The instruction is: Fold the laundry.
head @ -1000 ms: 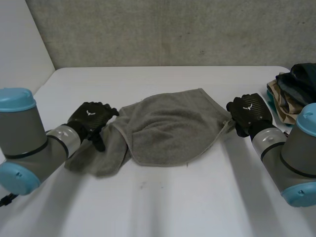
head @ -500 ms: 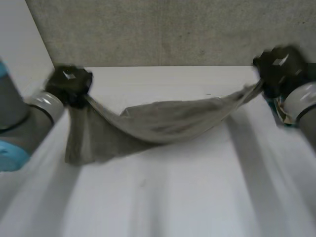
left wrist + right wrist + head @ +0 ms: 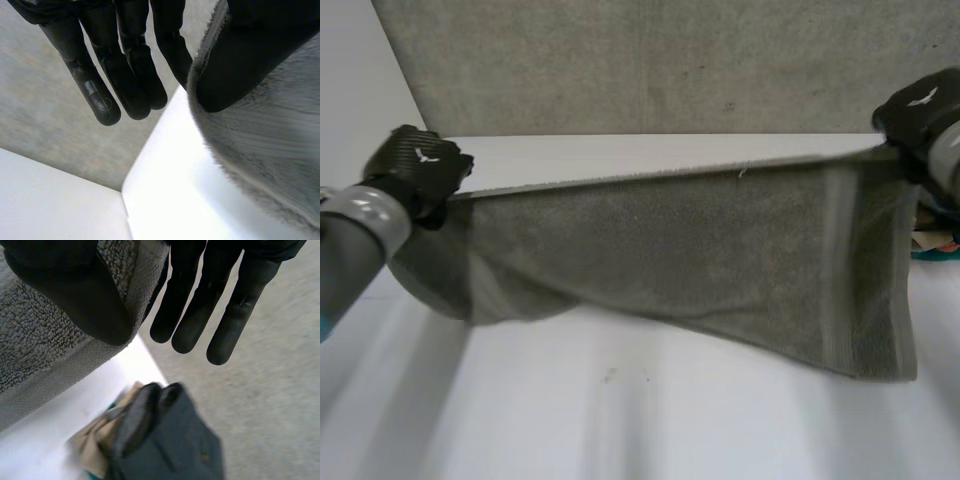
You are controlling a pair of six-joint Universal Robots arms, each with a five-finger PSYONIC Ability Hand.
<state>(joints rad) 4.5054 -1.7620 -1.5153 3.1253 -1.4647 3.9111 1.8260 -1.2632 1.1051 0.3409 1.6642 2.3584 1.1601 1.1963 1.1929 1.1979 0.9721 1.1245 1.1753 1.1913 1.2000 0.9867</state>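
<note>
Head view: the grey towel (image 3: 700,250) hangs over the white tabletop (image 3: 620,430), its top edge taut between the left hand (image 3: 420,165) and the right hand (image 3: 920,108).

Left wrist view: the thumb pinches a towel corner against a finger; the other fingers are extended.

Right wrist view: the thumb clamps the opposite corner likewise. A clothes pile (image 3: 165,440) lies beyond the fingertips.

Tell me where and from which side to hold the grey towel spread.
By its two top corners, each taken from its outer end. The towel hangs spread from a taut, straight top hem, with the left hand pinching one corner and the right hand the other; mid-hem grips would likely let it sag.
</note>
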